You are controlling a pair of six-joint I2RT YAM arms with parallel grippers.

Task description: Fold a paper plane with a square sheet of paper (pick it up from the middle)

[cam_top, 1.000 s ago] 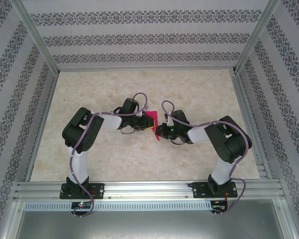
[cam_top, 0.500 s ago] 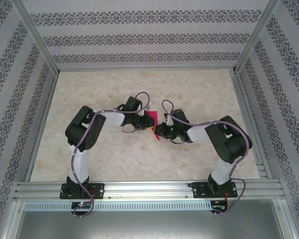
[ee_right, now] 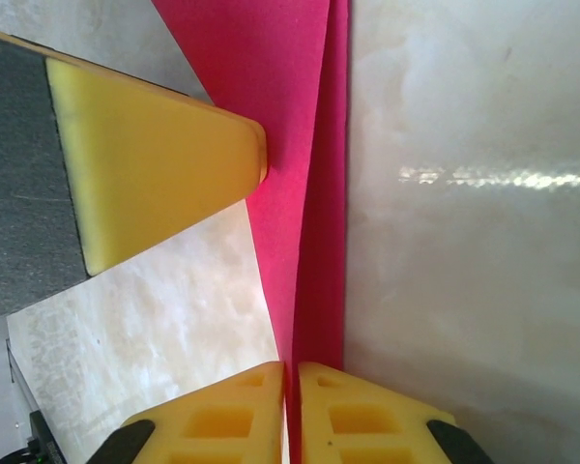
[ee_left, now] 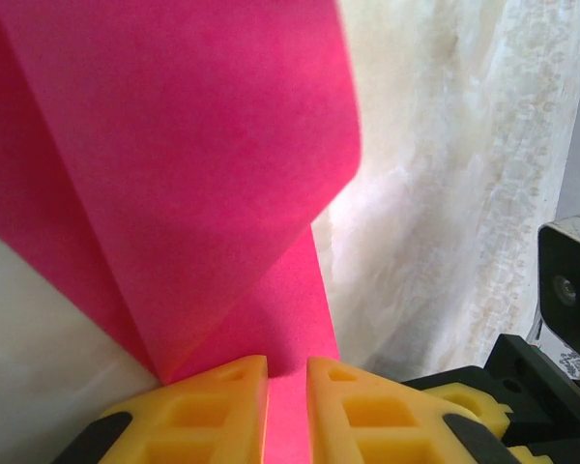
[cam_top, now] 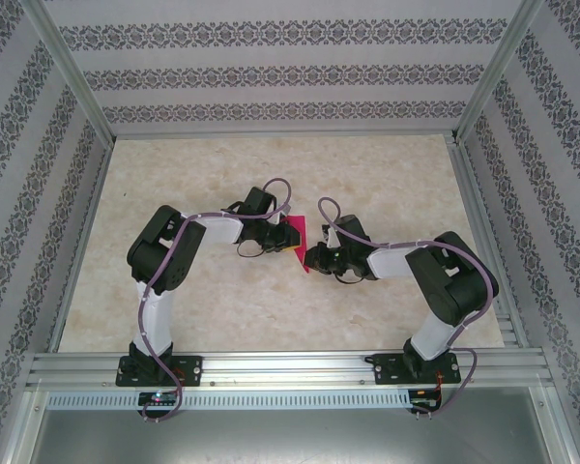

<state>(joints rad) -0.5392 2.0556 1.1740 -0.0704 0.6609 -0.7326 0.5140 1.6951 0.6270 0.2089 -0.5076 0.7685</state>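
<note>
The square sheet of paper (cam_top: 297, 235) is magenta-pink, folded into layers, and lies between the two arms at mid-table. My left gripper (cam_top: 278, 237) comes at it from the left. In the left wrist view its yellow jaws (ee_left: 288, 387) stand narrowly apart with the paper (ee_left: 203, 174) showing in the gap, and a curled flap rises above them. My right gripper (cam_top: 307, 259) meets the sheet from the right. Its jaws (ee_right: 292, 382) are slightly open at the lower folded edge of the paper (ee_right: 290, 116). A left finger (ee_right: 155, 164) touches the sheet further up.
The pale marble-patterned table (cam_top: 387, 184) is bounded by aluminium rails (cam_top: 271, 367) and patterned walls. Part of the right gripper's black body (ee_left: 570, 290) sits close beside the left jaws.
The right arm's elbow has swung out to the right and its gripper has shifted slightly right along the paper. The left arm has barely moved and keeps its jaws slightly open.
</note>
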